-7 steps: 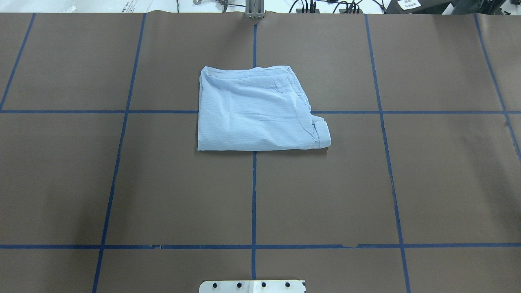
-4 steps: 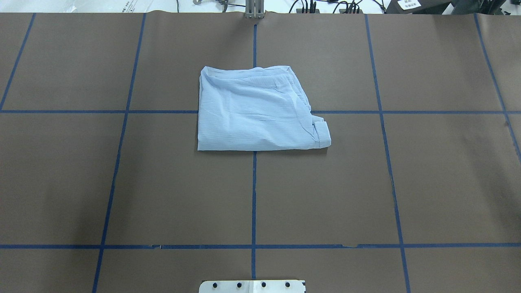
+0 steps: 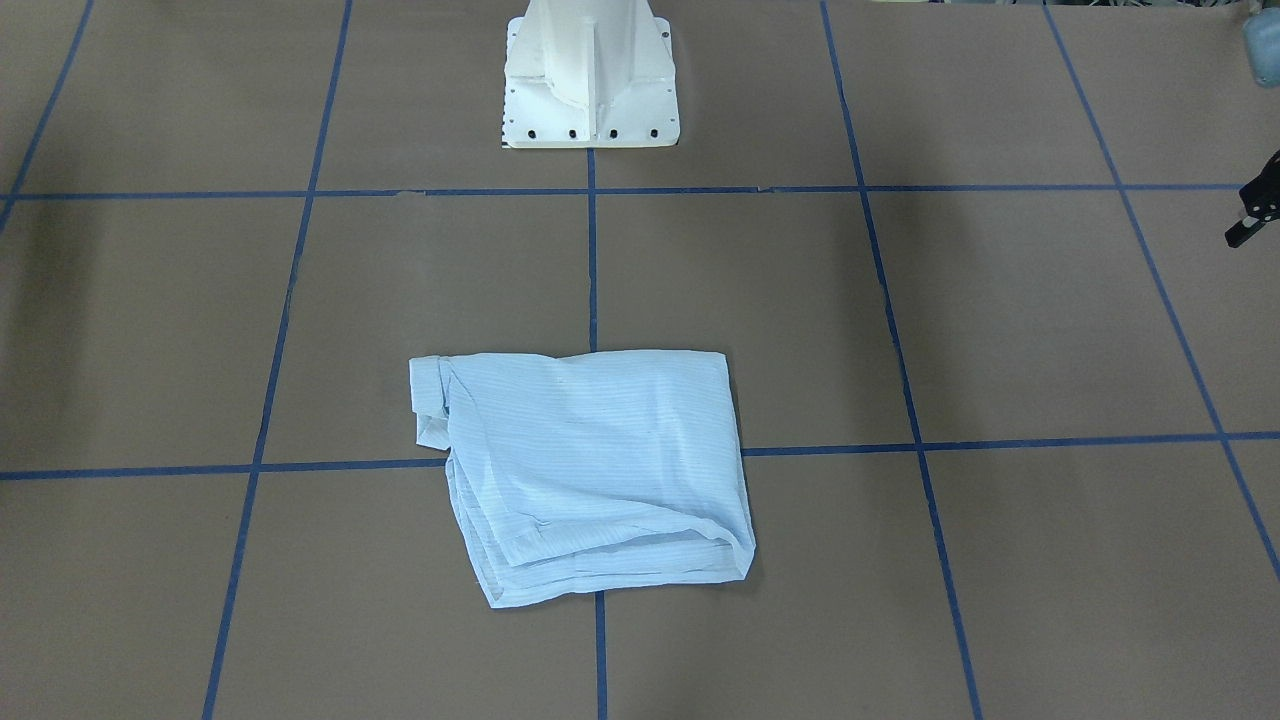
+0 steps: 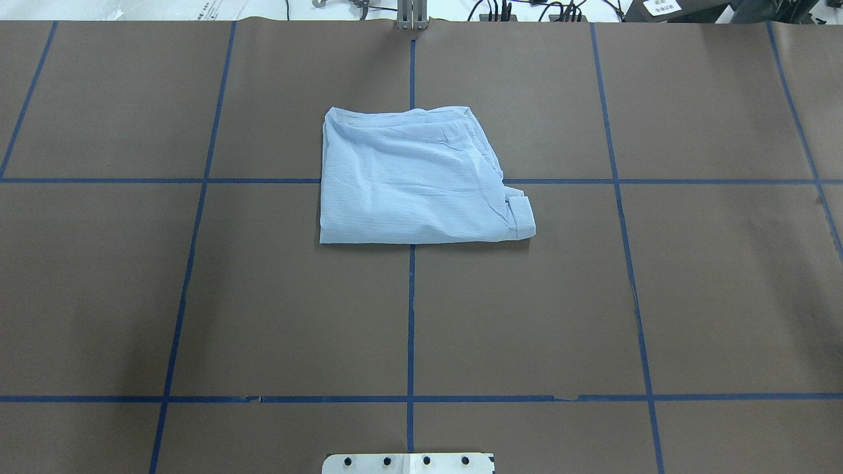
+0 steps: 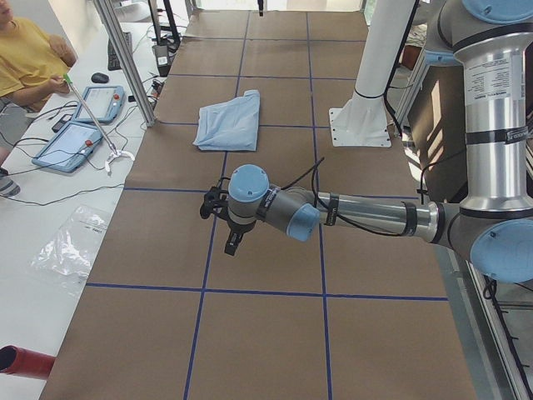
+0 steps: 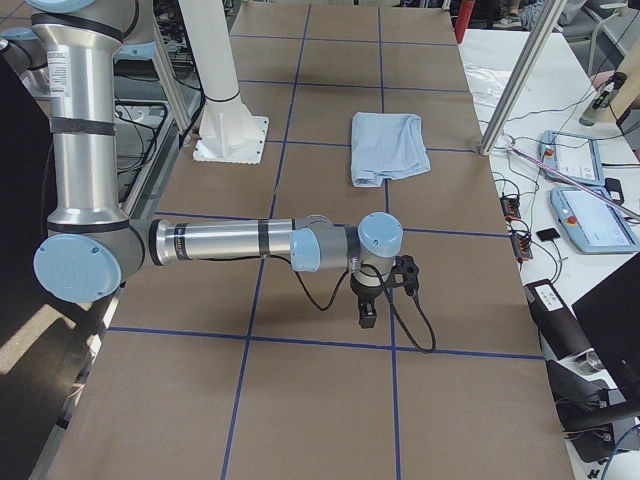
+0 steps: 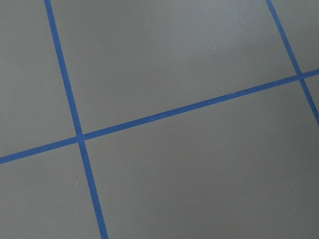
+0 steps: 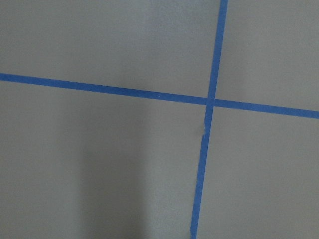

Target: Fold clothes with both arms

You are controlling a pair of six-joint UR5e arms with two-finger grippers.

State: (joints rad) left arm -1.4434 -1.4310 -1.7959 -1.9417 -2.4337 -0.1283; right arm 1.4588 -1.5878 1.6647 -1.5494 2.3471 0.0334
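The clothes are one light-blue striped shirt, folded into a rough rectangle and lying flat on the brown table at the middle of the taped grid. The shirt has a cuff sticking out at one corner. Both arms are stretched low over the table, far from the shirt. My left gripper hangs over bare table, and a black part of it shows at the front view's right edge. My right gripper hangs likewise. I cannot tell whether either is open or shut. Both wrist views show only table and blue tape.
The white pedestal base stands at the robot's edge of the table. Beyond the far edge are metal posts, control tablets and cables. A person in a yellow shirt sits there.
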